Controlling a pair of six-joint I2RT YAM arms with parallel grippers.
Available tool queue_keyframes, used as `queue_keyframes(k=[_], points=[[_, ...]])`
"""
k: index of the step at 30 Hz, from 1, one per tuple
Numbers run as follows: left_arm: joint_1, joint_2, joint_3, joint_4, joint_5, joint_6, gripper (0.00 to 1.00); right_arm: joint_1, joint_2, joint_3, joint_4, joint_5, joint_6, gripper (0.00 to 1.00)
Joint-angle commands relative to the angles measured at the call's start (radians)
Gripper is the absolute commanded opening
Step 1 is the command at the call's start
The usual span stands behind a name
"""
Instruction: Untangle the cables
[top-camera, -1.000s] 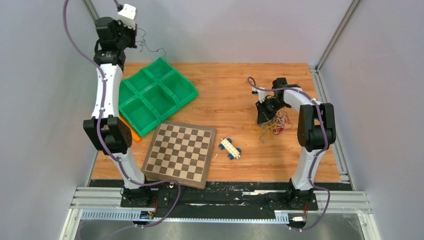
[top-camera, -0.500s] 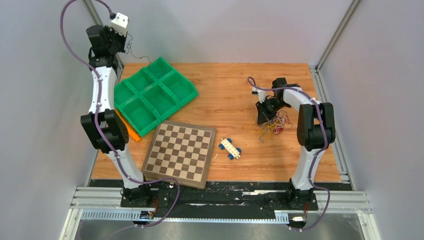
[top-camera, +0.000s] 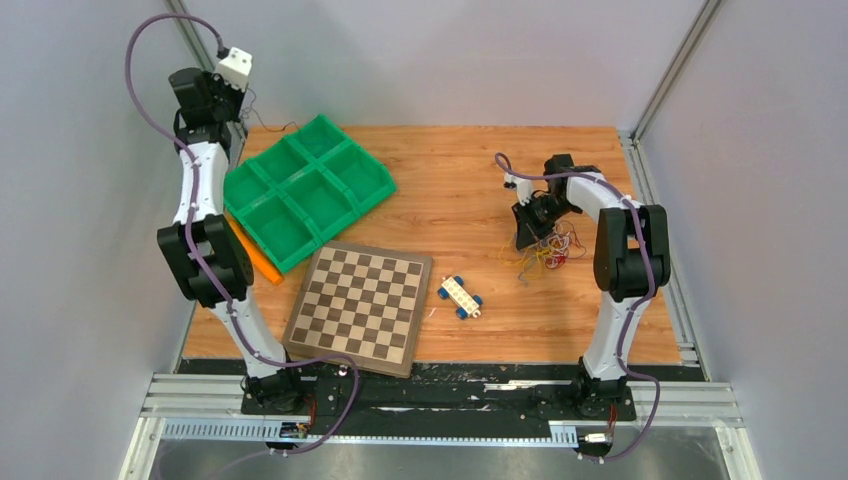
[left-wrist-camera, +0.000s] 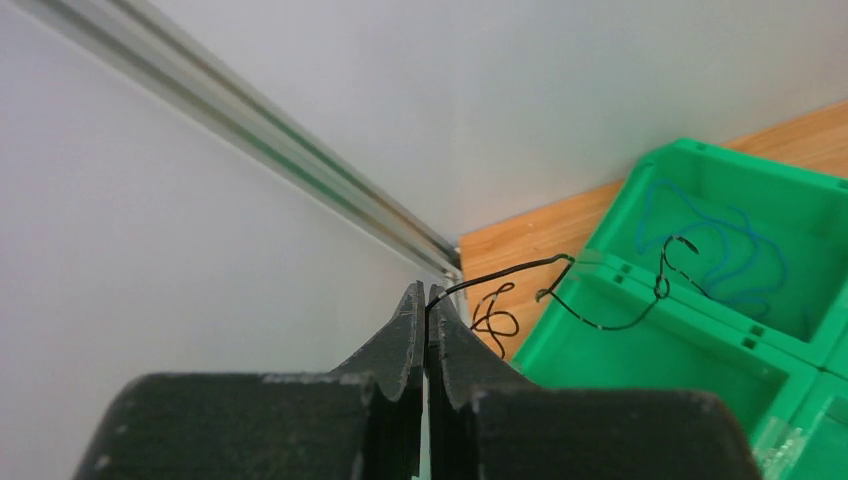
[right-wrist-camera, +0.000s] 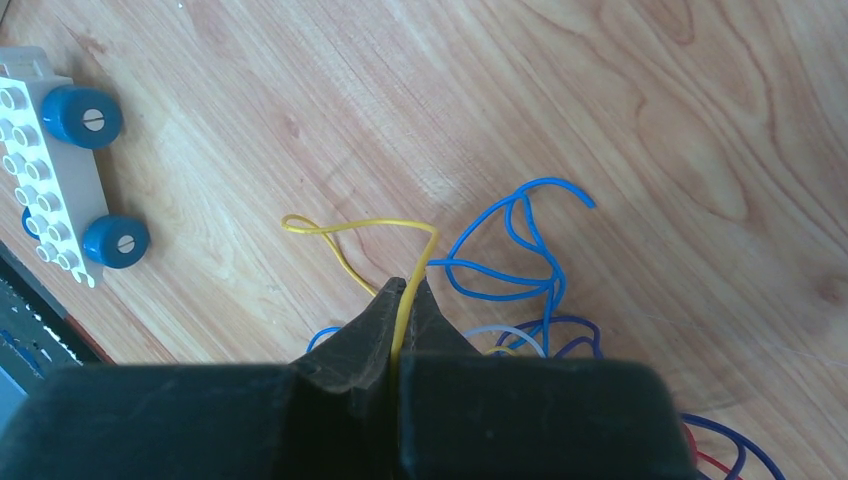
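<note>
Left tool (left-wrist-camera: 427, 296) is sitting raised at the far-left corner, by the wall and above the edge of the surface (top-camera: 450, 170). Its jaws are closing fully on one thin black cable (left-wrist-camera: 520, 266), with no gap showing between the tips. The strand is trailing out from the tips, bending and looping over the near rim of the green tray (left-wrist-camera: 700, 150). A small dark curl (left-wrist-camera: 490, 322) is showing against the wood beside the tray corner; I cannot tell whether it is part of the same strand. A blue cable (left-wrist-camera: 740, 250) is lying inside one far compartment.

Right tool (right-wrist-camera: 405, 285) is working low at the right side of the surface. Its jaws are pinching tight on a yellow cable (right-wrist-camera: 370, 222), which is arching out from the tips in a flat loop. Blue strands (right-wrist-camera: 540, 183) are curling just beside it. The rest of the clump (top-camera: 548, 250), in mixed colours, is lying on the wood under and beside this tool.

A chessboard (top-camera: 360, 305) is lying near the front. A white block car with blue wheels (top-camera: 460, 296) is sitting between the board and the clump, touching neither.
</note>
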Motion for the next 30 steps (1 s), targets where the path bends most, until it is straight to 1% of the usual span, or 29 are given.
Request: queue_keyframes(k=[1,5,8,12,14,18,22,25,26,28,30], points=[[0.056,-0.042,0.134,0.044,0.005,-0.056,0.0,0.004,0.02,0.041,-0.008,-0.005,0.01,0.0],[0.072,-0.042,0.192,0.028,0.015,-0.078,0.0,0.004,0.037,0.059,-0.007,-0.017,0.022,0.0],[0.077,-0.038,0.197,0.015,0.023,-0.059,0.0,0.003,0.048,0.076,-0.007,-0.023,0.035,0.0],[0.077,-0.036,0.134,0.024,0.026,-0.001,0.0,0.004,0.055,0.088,-0.012,-0.027,0.044,0.0],[0.076,-0.035,0.087,0.069,0.018,0.032,0.0,0.004,0.054,0.087,-0.015,-0.028,0.048,0.0],[0.077,-0.023,0.013,0.136,-0.006,0.049,0.0,0.003,0.045,0.078,-0.022,-0.019,0.048,0.0],[0.075,-0.032,-0.074,0.154,0.04,0.039,0.0,0.004,0.039,0.072,-0.03,-0.009,0.047,0.0],[0.071,-0.054,-0.147,0.157,0.1,0.019,0.0,0.004,0.034,0.07,-0.032,-0.003,0.046,0.0],[0.07,-0.064,-0.179,0.145,0.117,0.015,0.0,0.004,0.033,0.069,-0.031,-0.003,0.047,0.0],[0.065,-0.075,-0.212,0.112,0.194,0.008,0.0,0.004,0.035,0.07,-0.033,-0.002,0.046,0.0],[0.056,-0.076,-0.23,0.075,0.24,-0.006,0.0,0.004,0.038,0.072,-0.032,-0.003,0.05,0.0]])
